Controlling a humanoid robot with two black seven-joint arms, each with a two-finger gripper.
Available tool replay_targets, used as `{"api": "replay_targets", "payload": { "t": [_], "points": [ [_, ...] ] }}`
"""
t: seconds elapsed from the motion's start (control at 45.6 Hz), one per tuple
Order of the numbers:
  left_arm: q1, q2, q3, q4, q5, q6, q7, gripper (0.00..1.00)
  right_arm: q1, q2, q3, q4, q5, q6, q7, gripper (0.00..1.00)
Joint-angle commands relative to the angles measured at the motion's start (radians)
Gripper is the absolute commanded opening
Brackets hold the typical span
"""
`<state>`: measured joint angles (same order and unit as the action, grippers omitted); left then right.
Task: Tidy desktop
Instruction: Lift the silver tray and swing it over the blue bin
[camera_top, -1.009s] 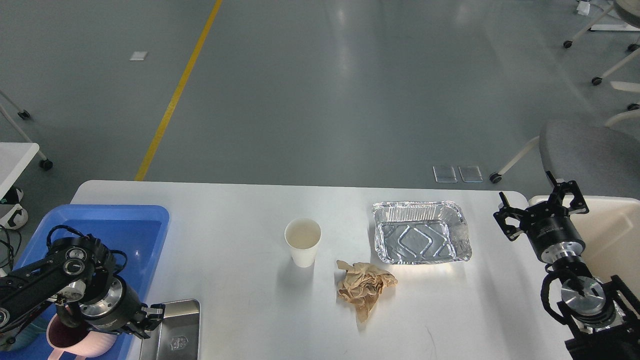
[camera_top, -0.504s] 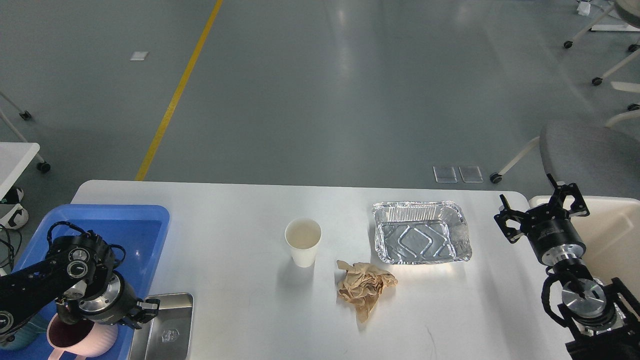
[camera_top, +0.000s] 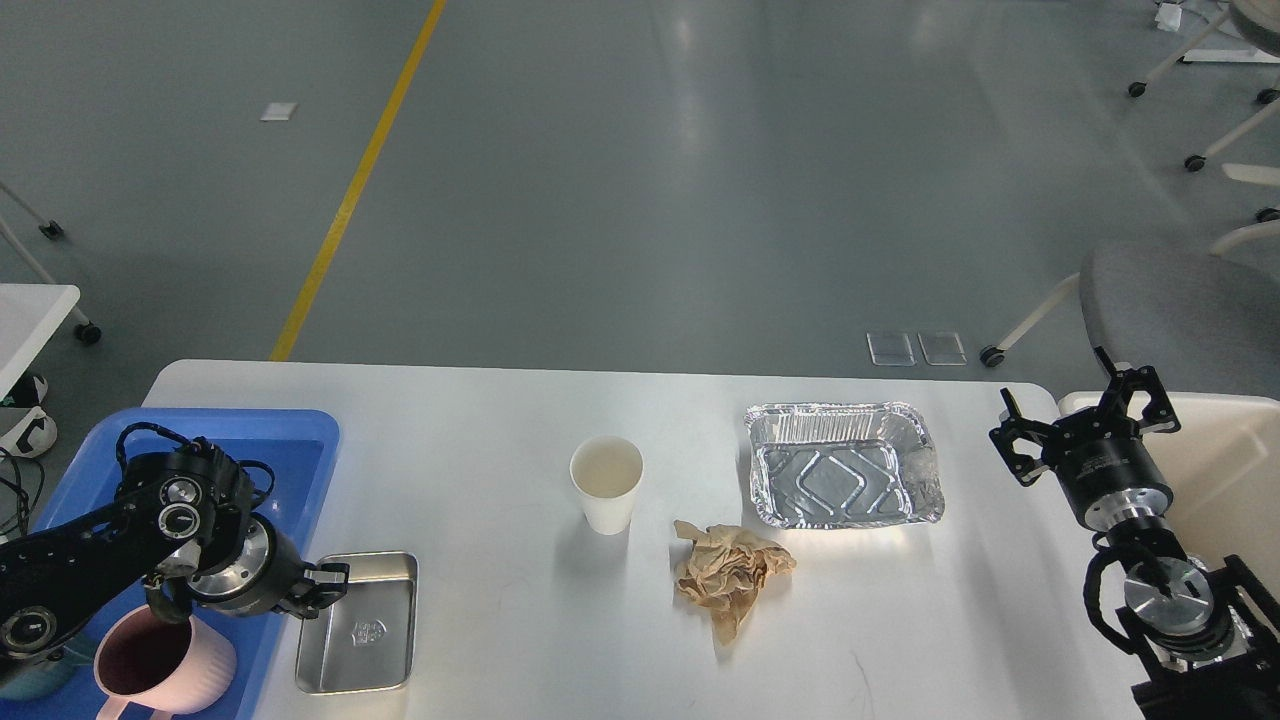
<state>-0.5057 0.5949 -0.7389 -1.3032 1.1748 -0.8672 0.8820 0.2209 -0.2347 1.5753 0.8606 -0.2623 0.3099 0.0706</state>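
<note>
The white desktop (camera_top: 500, 420) carries a white paper cup (camera_top: 606, 483), a crumpled brown paper (camera_top: 730, 578) and an empty foil container (camera_top: 843, 465). A small steel tray (camera_top: 362, 628) lies at the front left beside the blue tray (camera_top: 290, 430). My left gripper (camera_top: 325, 590) is shut on the steel tray's left rim. My right gripper (camera_top: 1080, 415) hangs open over the table's right edge, holding nothing.
A pink mug (camera_top: 160, 665) stands in the blue tray under my left arm. A cream-white bin (camera_top: 1235, 470) sits just right of the table. A grey chair (camera_top: 1180, 300) stands behind it. Another white table's corner (camera_top: 30, 310) shows far left.
My left gripper has moved up and to the right, bringing the steel tray with it further onto the desktop. The right arm has barely moved.
</note>
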Motion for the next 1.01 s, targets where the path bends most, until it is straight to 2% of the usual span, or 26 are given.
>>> {"api": "replay_targets", "payload": {
  "t": [0.0, 0.285, 0.592, 0.789, 0.987],
  "points": [
    [-0.017, 0.000, -0.039, -0.001, -0.003, -0.009, 0.000, 0.00, 0.000, -0.001, 0.000, 0.000, 0.000, 0.000, 0.000, 1.00],
    [-0.037, 0.002, -0.083, -0.004, -0.009, -0.012, 0.000, 0.00, 0.000, -0.001, 0.002, 0.000, 0.000, 0.000, 0.000, 1.00],
    [-0.092, 0.003, -0.257, -0.007, -0.072, -0.027, 0.000, 0.00, -0.003, -0.001, 0.003, 0.000, 0.000, 0.000, 0.000, 1.00],
    [-0.201, 0.017, -0.364, 0.002, -0.155, -0.029, 0.000, 0.00, -0.003, 0.000, 0.003, 0.000, 0.000, 0.000, 0.000, 1.00],
    [-0.304, 0.071, -0.381, 0.007, -0.214, -0.026, 0.002, 0.00, -0.003, -0.003, 0.003, 0.000, 0.000, 0.000, 0.000, 1.00]
  ]
}}
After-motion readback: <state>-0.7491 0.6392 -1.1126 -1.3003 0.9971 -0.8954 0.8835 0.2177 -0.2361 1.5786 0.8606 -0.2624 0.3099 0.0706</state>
